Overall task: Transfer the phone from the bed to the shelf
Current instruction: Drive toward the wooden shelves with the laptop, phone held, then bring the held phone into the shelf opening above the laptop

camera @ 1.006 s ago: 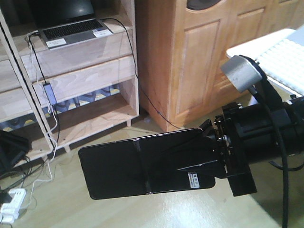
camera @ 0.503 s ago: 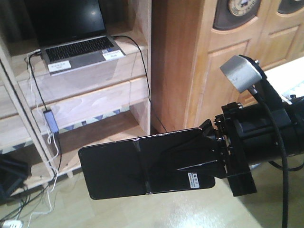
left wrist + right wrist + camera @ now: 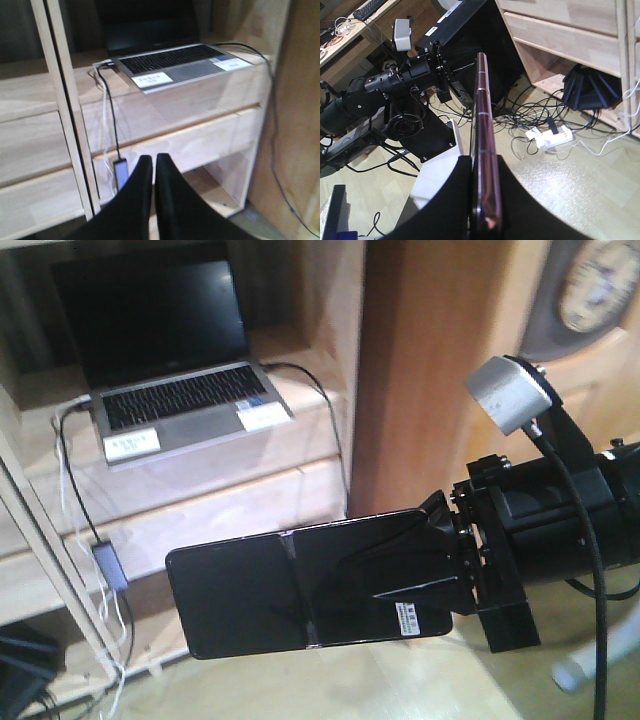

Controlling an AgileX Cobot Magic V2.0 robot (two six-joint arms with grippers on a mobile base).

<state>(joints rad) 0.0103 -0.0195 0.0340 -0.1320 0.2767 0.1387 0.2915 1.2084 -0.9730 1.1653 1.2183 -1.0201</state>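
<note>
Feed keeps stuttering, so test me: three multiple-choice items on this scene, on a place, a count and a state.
1. The laptop sits: A on the shelf; B on the floor; C on a chair.
2. White labels on its palm rest: A none; B two; C five.
3. The right pincer is: A open, empty; B shut on the phone; C out of view.
Answers: 1A, it rests on a shelf board. 2B, one at each front corner. 3B, it clamps the phone's end.
</note>
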